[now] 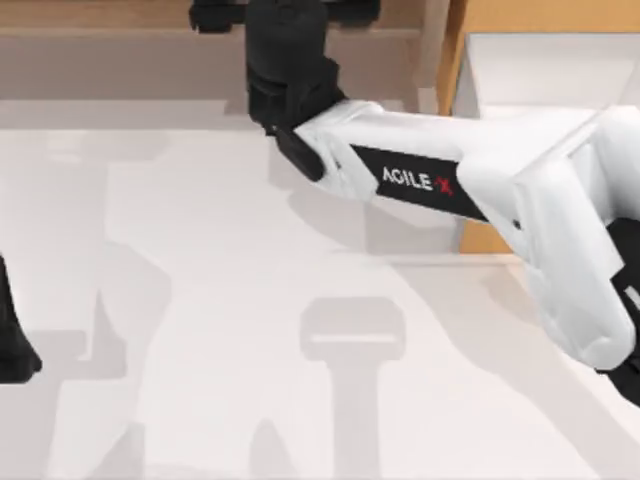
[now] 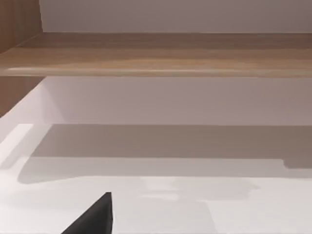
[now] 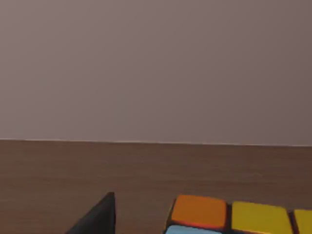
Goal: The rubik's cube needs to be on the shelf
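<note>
The rubik's cube (image 3: 219, 214) lies on the brown board of the shelf (image 3: 146, 170); its orange, yellow and blue squares show close in the right wrist view. My right arm reaches across the table to the back, and its gripper (image 1: 285, 15) hangs over the shelf (image 1: 100, 60). One dark fingertip (image 3: 100, 217) stands beside the cube with bare wood between them, so the right gripper is open. From above, the gripper's black body hides the cube. My left arm (image 1: 12, 350) is parked at the table's left edge.
An orange-tan cabinet (image 1: 500, 20) with a white inside stands at the back right, beside the shelf's upright post (image 1: 432, 50). The white table (image 1: 200, 300) spreads out in front of the shelf. The left wrist view shows the shelf board (image 2: 156, 61) above the table.
</note>
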Robot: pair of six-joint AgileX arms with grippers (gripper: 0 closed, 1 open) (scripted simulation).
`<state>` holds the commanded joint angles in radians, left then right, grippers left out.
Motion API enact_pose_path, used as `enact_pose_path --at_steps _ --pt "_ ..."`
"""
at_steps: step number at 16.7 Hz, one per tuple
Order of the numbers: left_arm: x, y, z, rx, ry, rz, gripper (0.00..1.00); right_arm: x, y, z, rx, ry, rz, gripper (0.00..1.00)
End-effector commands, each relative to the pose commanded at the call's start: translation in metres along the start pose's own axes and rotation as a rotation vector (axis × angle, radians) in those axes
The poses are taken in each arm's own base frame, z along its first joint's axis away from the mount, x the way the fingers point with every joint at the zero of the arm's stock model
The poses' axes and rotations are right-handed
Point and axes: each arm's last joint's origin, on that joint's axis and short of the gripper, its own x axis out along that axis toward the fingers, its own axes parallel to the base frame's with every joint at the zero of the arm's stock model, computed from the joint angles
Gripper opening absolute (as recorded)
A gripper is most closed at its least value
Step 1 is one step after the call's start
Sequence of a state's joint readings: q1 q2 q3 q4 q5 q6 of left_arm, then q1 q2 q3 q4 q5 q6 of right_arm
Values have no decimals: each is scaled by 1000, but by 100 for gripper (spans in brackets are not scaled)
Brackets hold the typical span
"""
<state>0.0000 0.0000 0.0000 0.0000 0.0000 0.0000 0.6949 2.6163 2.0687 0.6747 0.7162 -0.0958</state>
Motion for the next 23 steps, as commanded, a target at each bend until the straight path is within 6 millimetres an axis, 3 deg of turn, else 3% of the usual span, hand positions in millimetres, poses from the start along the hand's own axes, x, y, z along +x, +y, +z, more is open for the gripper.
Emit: enact_pose_path --at_steps 5,11,16,23 --pt "0 0 0 0 0 0 100 -25 -6 -6 -145 -14 70 100" --pt "0 0 0 0 0 0 100 -85 -39 -27 -471 -50 198 100" --pt "0 0 0 0 0 0 100 -150 -98 -47 -811 -90 288 100" --pt "0 0 0 0 0 0 100 -221 -205 -61 -1266 -81 281 100"
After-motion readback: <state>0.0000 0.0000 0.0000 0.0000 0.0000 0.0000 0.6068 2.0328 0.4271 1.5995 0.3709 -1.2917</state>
